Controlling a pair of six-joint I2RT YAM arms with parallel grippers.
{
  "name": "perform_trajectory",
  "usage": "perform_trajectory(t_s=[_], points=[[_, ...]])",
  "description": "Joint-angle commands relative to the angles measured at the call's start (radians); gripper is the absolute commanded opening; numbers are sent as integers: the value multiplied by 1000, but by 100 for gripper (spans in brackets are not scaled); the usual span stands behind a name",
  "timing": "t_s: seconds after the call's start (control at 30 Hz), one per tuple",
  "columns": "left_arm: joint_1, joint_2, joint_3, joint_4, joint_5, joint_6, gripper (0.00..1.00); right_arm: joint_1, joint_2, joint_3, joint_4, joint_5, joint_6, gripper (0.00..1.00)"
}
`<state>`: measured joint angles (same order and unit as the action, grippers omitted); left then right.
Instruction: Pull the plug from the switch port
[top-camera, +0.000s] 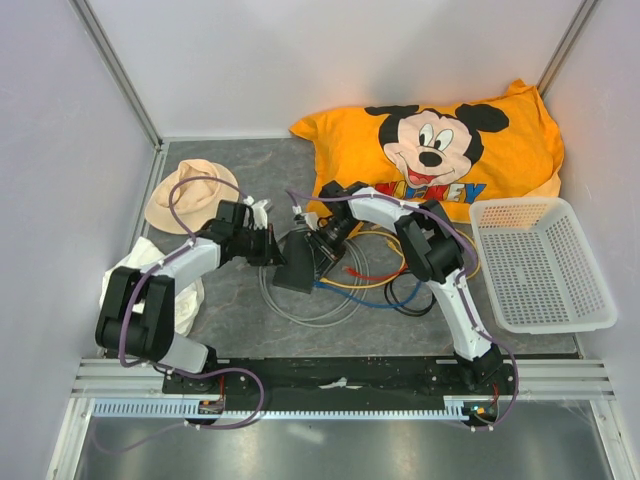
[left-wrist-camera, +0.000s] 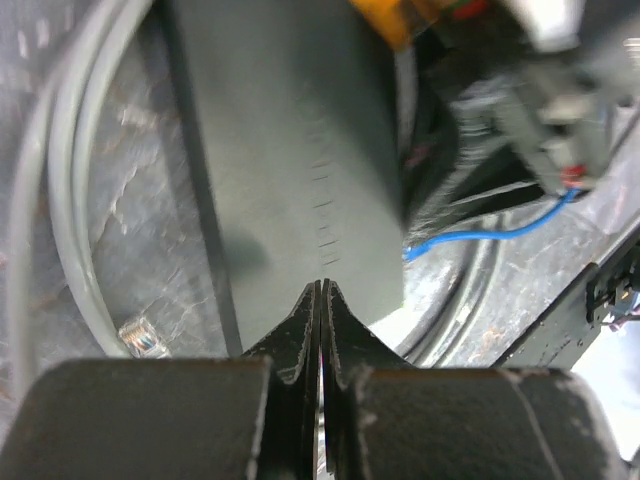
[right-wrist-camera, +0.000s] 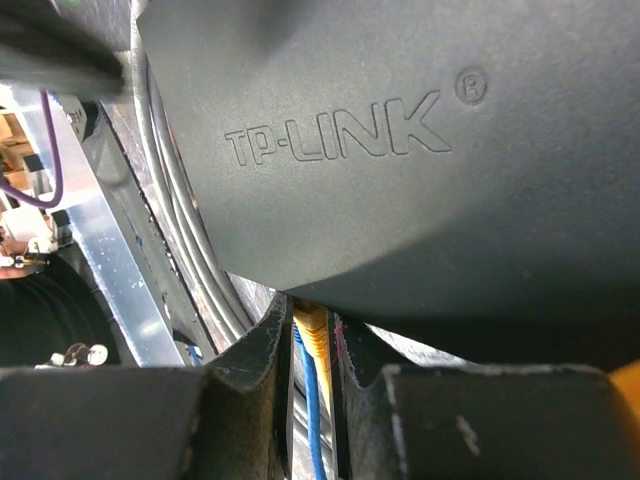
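Grey matting, seen from above, holds the switch at centre, with the left gripper at its 9 o'clock and the right gripper at its 2 o'clock. Left wrist: the jaws are pressed together on nothing, tips only above the switch, so a pull may drag it. Right wrist: at 6 o'clock the jaws pinch a yellow plug, a blue cable behind it; an unpressed latch could make them slip.
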<state>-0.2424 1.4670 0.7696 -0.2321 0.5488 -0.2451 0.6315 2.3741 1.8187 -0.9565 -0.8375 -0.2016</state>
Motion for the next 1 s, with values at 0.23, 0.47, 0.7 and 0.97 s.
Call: perform_trajectory(t_s=[0.23,0.47,0.7,0.97], points=[[-3,139,-9,-30,-197,-111,2,23,-56,-159,200,157,82,0],[-23,182,45,-62,-228,-94,1,22,72,-15,4,106,-94,0],[-35,185,51,-64,-242,-85,2,10,134,44,-200,121,-272,0],[-35,179,43,-53,-239,-77,2,-53,145,30,-157,81,-132,1]])
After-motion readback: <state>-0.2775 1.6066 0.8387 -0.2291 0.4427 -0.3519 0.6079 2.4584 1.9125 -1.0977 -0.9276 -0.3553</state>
